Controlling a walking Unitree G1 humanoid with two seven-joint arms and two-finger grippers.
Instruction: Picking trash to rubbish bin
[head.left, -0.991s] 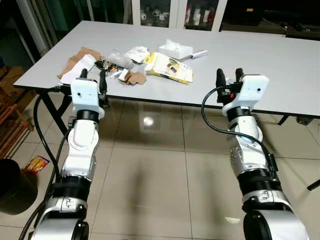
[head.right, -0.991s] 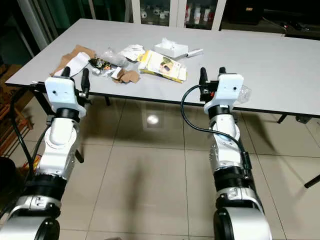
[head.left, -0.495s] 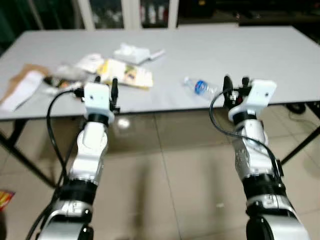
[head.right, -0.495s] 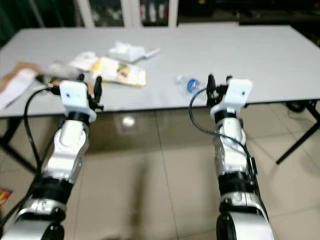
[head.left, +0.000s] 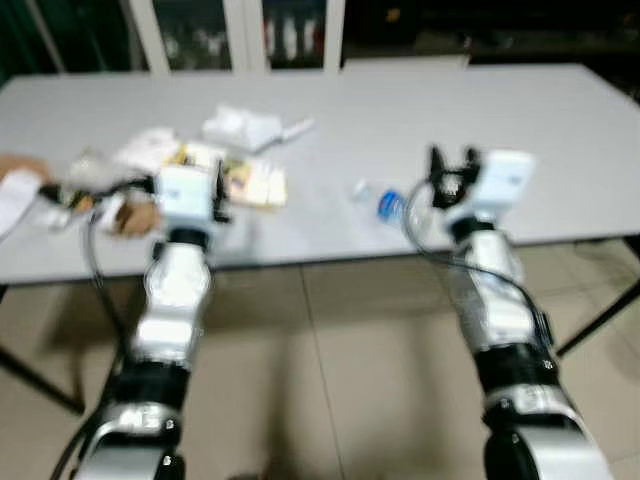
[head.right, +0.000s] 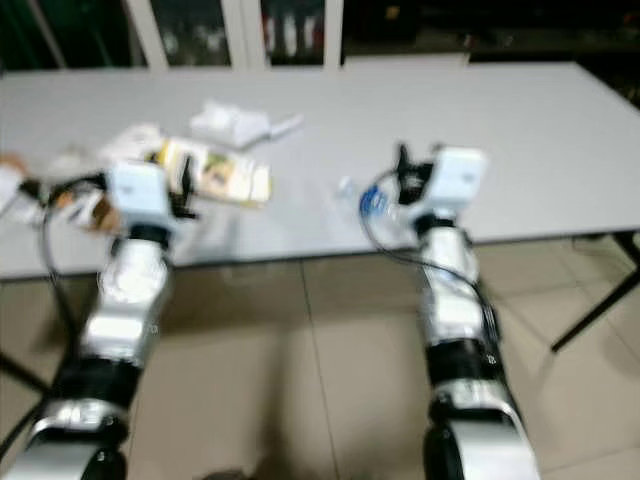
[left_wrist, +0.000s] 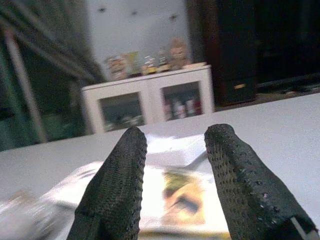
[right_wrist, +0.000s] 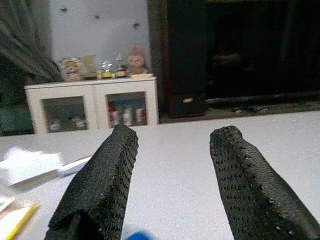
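I had both arms up at the near edge of the bench (head.left: 560, 130), approach step, nothing picked yet. Head views were blurred, so detail was thin.

Left hand (left_wrist: 172, 165) was spread and empty, pointing over a yellow packet (head.left: 250, 183) w/ a white box (head.left: 238, 125) lying behind it. Right hand (right_wrist: 172, 170) was also spread and empty, just beside a bottle (head.left: 385, 203) w/ a blue label, near the bench edge.

Count, as far as blur allowed: 1 bottle, 1 yellow packet, 1 white box, plus a heap of paper scraps (head.left: 95, 185) on the robot's left, number of scraps I couldn't tell. No bin in sight.

Next, I judged: right hand fwd and down over the bottle, close on it, then turn to find the bin. Bottle is round and light, prob. rolls if nudged.
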